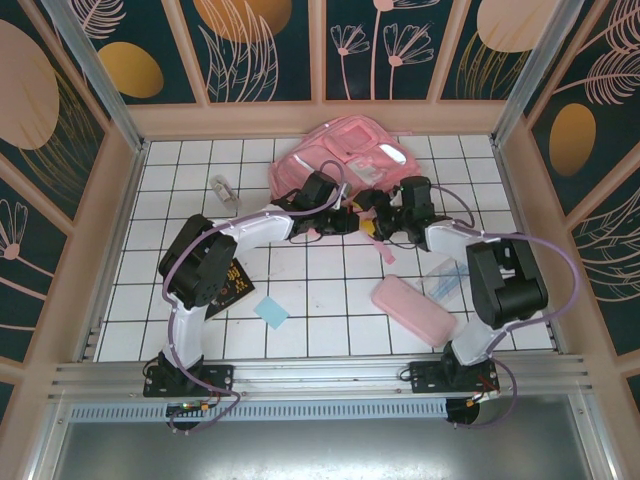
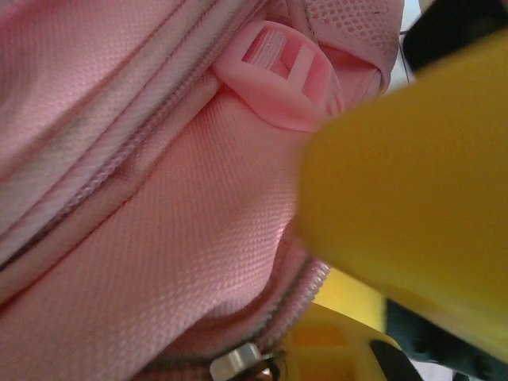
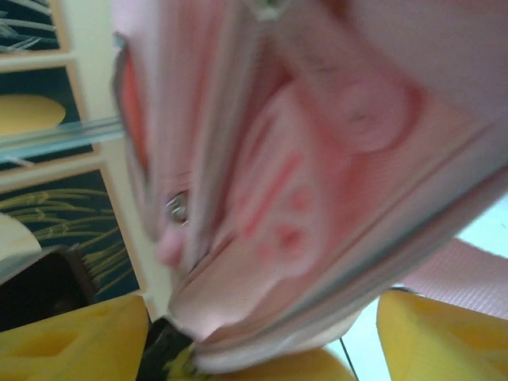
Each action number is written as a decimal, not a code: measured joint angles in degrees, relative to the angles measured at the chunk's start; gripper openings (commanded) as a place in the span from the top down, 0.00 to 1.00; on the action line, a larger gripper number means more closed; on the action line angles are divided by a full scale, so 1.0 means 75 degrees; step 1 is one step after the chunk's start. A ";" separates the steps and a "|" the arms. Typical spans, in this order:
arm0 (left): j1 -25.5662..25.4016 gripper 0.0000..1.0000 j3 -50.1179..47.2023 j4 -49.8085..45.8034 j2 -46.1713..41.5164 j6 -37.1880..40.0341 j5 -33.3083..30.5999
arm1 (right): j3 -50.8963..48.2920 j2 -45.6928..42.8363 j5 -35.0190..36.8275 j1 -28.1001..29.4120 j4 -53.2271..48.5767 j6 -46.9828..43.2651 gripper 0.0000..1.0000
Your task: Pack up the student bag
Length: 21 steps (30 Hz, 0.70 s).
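The student bag [image 1: 350, 150], a big pink backpack, lies at the back centre of the tiled table. Both grippers meet at its near edge. My left gripper [image 1: 350, 217] is shut on the bag's edge. Its wrist view has pink weave [image 2: 159, 238], a pink buckle [image 2: 286, 79], a zip pull [image 2: 238, 363] and a blurred yellow finger [image 2: 397, 198] close up. My right gripper [image 1: 388, 215] is open. Its yellow fingers [image 3: 71, 341] stand wide apart in the right wrist view. The bag's zipped rim [image 3: 317, 159] hangs between them, and white tile shows beside the right finger.
A flat pink pencil case [image 1: 413, 308] and a clear plastic piece [image 1: 440, 278] lie front right. A blue note [image 1: 271, 312] and a black book [image 1: 232, 283] lie front left by the left arm. A small pale object [image 1: 222, 190] sits at back left. Wooden walls ring the table.
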 measured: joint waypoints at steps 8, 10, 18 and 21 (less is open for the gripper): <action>-0.0015 1.00 0.0545 -0.2028 0.0047 0.0796 -0.0831 | 0.0026 0.0624 0.0571 0.0082 0.0507 -0.0020 0.80; -0.0020 1.00 0.0769 -0.2512 0.0108 0.0979 -0.1014 | 0.0117 0.0627 0.0743 0.0198 0.0501 -0.0187 0.94; -0.0020 1.00 0.1763 -0.4331 0.0586 0.1568 -0.1789 | 0.0332 0.0618 0.1929 0.0836 0.0085 -0.1198 1.00; 0.0023 1.00 0.1976 -0.4785 0.0801 0.1775 -0.1932 | 0.0294 0.0501 0.2524 0.1102 -0.0009 -0.1693 1.00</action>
